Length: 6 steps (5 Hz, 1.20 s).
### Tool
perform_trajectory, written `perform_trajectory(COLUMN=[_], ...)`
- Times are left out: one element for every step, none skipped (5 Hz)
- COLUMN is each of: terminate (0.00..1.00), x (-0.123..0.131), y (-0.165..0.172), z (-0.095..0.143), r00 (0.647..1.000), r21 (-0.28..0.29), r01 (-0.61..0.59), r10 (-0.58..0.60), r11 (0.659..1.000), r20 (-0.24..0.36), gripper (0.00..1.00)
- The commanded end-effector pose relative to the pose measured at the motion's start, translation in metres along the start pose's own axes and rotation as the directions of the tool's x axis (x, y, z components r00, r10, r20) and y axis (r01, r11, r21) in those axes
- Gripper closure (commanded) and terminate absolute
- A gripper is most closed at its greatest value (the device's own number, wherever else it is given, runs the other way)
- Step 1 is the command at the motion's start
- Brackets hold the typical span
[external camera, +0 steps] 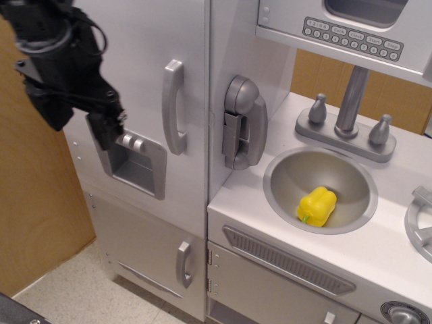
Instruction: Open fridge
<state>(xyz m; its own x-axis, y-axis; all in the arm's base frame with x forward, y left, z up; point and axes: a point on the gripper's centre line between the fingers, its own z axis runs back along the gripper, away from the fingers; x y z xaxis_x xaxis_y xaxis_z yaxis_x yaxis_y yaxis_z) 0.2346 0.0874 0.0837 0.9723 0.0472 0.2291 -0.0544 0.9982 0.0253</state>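
End effector [108,131], jaw state unreadable, over dispenser panel [131,162]; fridge [135,101] door handle [173,106] runs vertical, just right.

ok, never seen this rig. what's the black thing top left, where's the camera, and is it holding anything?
One camera, looking down from above and in front at a toy kitchen. The black thing is the robot arm; its gripper is at the lower tip, in front of the fridge door's dispenser panel, hiding some of the buttons. It appears to hold nothing; whether it is open or shut is not clear. The door looks closed, and its handle is untouched. Right of the fridge: a toy phone, a sink with a yellow pepper in it, a tap, and a microwave above.
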Motion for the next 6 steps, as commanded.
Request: perform_trajectory(terminate=[0.00, 0.00, 0.00, 0.00, 0.00, 0.00], x=[0.034, 0.049, 0.067, 0.084, 0.095, 0.097], y=[-0.027, -0.033, -0.032, -0.025, -0.023, -0.026], z=[-0.005, -0.012, -0.016, -0.021, -0.027, -0.030], r00=[0.996, 0.996, 0.996, 0.995, 0.996, 0.995], r21=[-0.015, 0.005, 0.024, 0.044, 0.053, 0.025], r01=[0.050, 0.034, 0.000, -0.035, -0.051, 0.024], r10=[-0.049, -0.034, -0.002, 0.031, 0.046, -0.026], r11=[0.999, 0.999, 1.000, 0.998, 0.997, 0.999], r20=[0.071, 0.078, 0.084, 0.092, 0.082, 0.091], gripper=[0.00, 0.00, 0.00, 0.00, 0.00, 0.00])
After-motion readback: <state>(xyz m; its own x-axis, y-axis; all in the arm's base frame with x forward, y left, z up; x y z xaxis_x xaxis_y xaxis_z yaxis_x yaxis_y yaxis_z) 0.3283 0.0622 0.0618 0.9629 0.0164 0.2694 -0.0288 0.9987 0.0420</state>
